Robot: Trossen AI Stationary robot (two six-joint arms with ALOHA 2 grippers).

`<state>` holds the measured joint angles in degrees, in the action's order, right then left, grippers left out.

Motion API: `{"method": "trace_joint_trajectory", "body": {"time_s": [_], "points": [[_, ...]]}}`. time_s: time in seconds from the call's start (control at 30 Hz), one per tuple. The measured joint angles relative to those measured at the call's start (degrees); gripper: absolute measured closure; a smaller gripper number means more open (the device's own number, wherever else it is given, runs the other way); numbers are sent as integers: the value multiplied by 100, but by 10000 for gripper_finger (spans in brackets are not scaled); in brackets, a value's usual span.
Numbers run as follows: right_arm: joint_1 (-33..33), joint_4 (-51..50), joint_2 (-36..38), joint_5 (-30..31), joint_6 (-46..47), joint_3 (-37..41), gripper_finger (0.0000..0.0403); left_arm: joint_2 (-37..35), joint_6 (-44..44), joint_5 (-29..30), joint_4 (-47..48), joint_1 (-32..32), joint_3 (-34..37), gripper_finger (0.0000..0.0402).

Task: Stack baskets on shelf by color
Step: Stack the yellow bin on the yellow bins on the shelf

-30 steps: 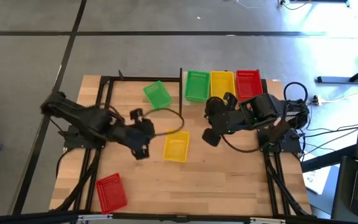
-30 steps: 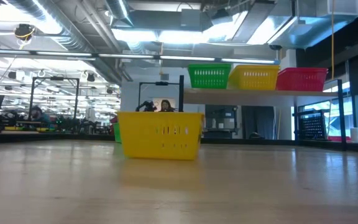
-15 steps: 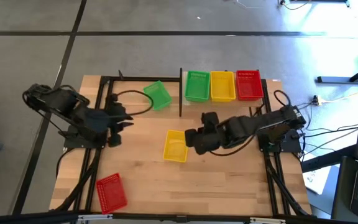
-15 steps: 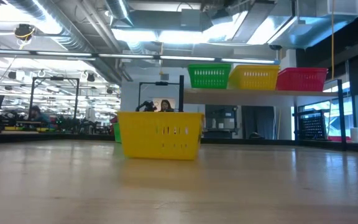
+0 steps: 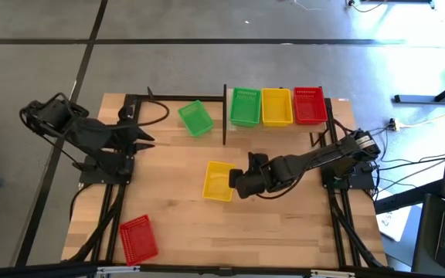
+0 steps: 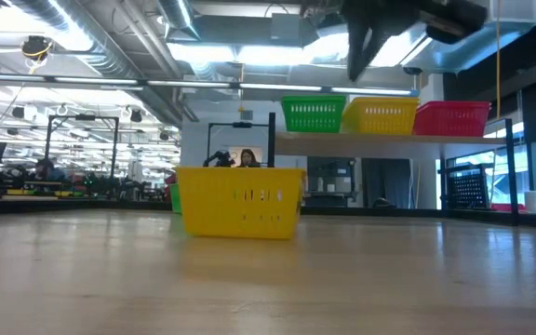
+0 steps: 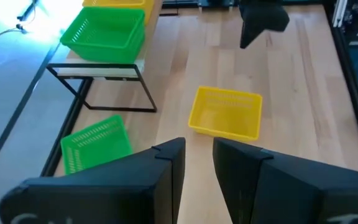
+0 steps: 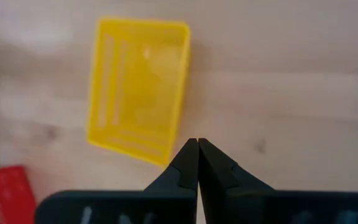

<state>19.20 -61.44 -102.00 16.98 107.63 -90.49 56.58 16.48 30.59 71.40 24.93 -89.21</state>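
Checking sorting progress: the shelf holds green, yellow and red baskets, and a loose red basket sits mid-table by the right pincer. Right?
Not quite. In the high view the loose basket by the right pincer is yellow; the shelf part is right.

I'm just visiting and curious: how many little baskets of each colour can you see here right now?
Green: 2, one on the shelf and one loose on the table
Yellow: 2, one on the shelf and one loose
Red: 2, one on the shelf and one loose
Total: 6 baskets
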Motion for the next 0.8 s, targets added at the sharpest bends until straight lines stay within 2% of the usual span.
{"method": "trace_joint_trajectory", "body": {"time_s": [0.17,0.3,0.43,0.8], "points": [[-63,144,0,-771,-279,324,402,-44,133,2,0,0,0,328],[-148,785,1,-1247,-293,564,392,-36,147,2,-2,0,0,328],[-205,1279,0,-1255,-501,725,370,-29,339,2,-2,0,0,328],[-221,972,-31,-1223,-772,755,363,-29,416,2,-2,0,0,328]]}}
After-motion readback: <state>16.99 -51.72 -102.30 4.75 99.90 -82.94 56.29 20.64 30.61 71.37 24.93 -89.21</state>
